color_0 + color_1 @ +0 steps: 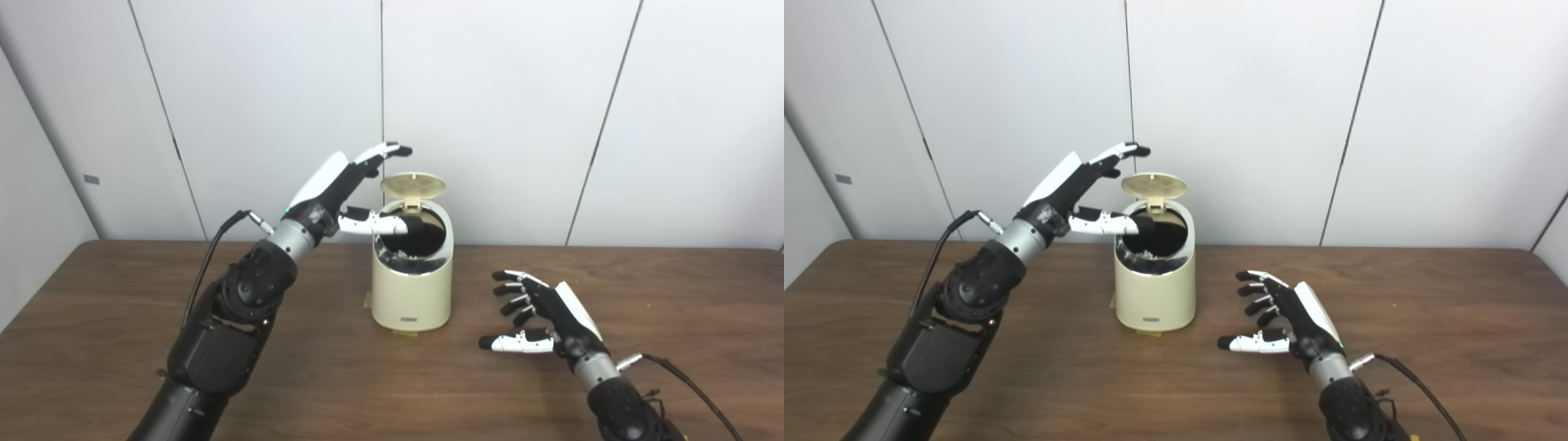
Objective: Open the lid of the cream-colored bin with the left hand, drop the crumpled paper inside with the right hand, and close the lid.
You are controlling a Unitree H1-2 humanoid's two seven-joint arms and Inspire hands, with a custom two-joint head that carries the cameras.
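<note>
The cream-colored bin stands on the wooden table near its middle back. Its round lid is raised and stands open at the back rim. Inside the dark opening, a bit of pale crumpled paper shows at the front left. My left hand is open beside the bin's upper left; its thumb reaches over the rim and its fingers hover near the lid's left edge. My right hand is partly closed and empty, low over the table to the right of the bin.
White wall panels stand right behind the table. A small yellowish piece shows under the bin's front base. Cables trail from both wrists.
</note>
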